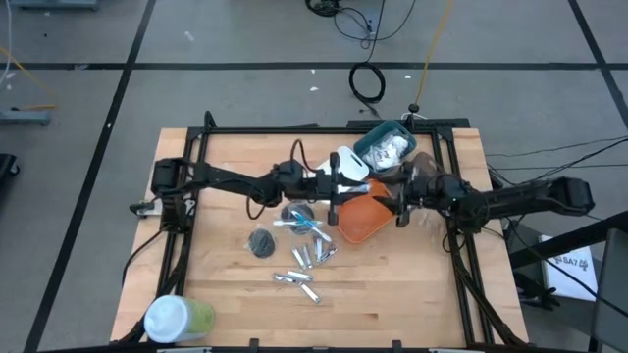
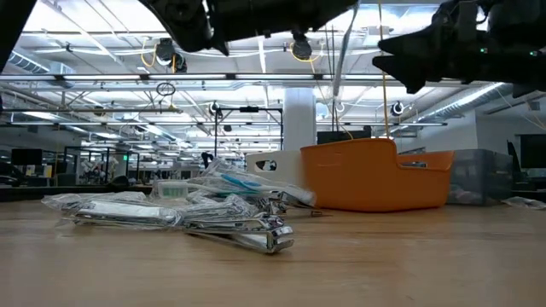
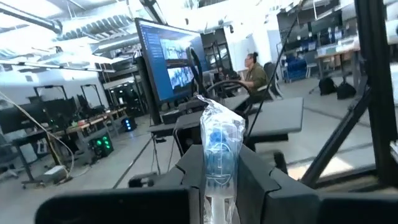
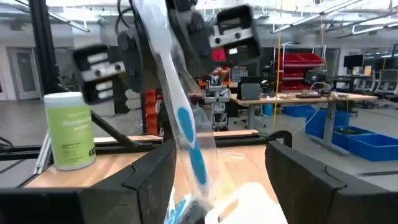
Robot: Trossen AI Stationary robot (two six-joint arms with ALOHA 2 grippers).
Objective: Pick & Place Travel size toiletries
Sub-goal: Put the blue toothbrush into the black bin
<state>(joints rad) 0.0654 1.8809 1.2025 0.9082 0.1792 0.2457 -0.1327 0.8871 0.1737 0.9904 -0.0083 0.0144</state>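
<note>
My left gripper [image 1: 339, 186] is shut on a clear-wrapped blue-white stick [image 3: 217, 146], high above the table between the white bin [image 1: 349, 163] and the orange bin [image 1: 359, 220]. My right gripper [image 4: 214, 180] is open, level and facing the left gripper; the stick [image 4: 186, 118] hangs slanted before it, and I cannot tell if it touches. The other toiletries lie in a heap [image 1: 299, 226] left of the orange bin, with silver nail clippers, white packets [image 2: 119, 209] and a dark grey disc [image 1: 261, 242]. My left gripper pinches the stick between its two fingers [image 3: 261, 180] at its white part [image 3: 217, 202]. The blue-and-white end reaches out past the fingertips. The stick is lifted clear of the table and bins and is tilted, as the right wrist view shows.
A teal bin [image 1: 385, 145] with packets stands at the far right, behind the white bin. A large white-and-green cylinder [image 1: 177, 319] stands at the near left corner. Black frame rails [image 1: 196, 147] run along the table's sides. Bare wood lies along the near edge.
</note>
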